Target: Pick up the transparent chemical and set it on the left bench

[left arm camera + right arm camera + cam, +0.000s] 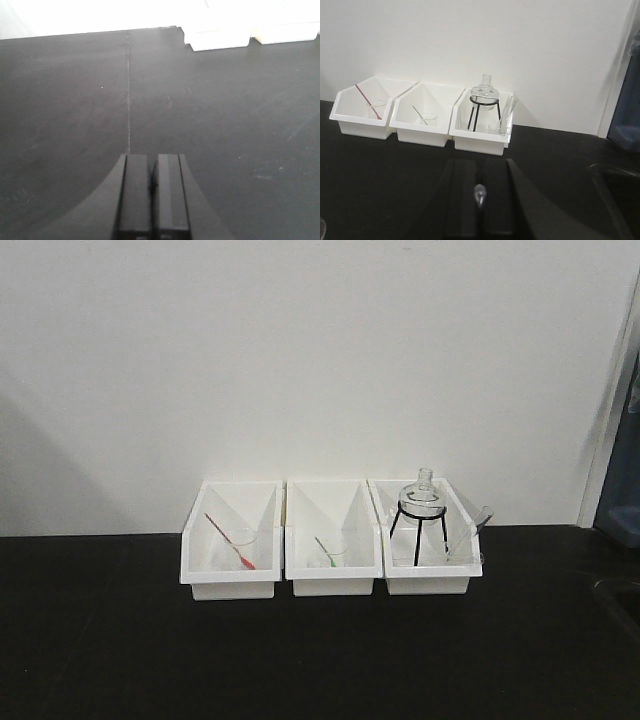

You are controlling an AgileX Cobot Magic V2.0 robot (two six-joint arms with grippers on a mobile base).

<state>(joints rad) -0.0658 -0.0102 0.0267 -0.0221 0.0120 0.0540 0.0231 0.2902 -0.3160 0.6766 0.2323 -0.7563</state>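
- Front view: three white bins in a row against the wall on a black surface (320, 660); neither tool appears here.
- Left wrist view only: left tool (152, 159), jaws narrow and almost touching, low over bare surface; a thin seam (128, 90) runs along the surface; only the bin bases show at the top edge.
- Right wrist view only: right tool (480, 167), jaws pressed together with a small shiny bit in the gap, what it is I cannot tell.
- Left bin (228, 588): clear beaker with red rod (240, 543).
- Middle bin (330, 586): clear beaker with thin green rod (330, 555).
- Right bin (427, 585): round glass flask (424, 492) on a black tripod (415, 540); beside it the transparent chemical (495, 129), a small clear beaker, with a glass tube (508, 109) leaning in it.
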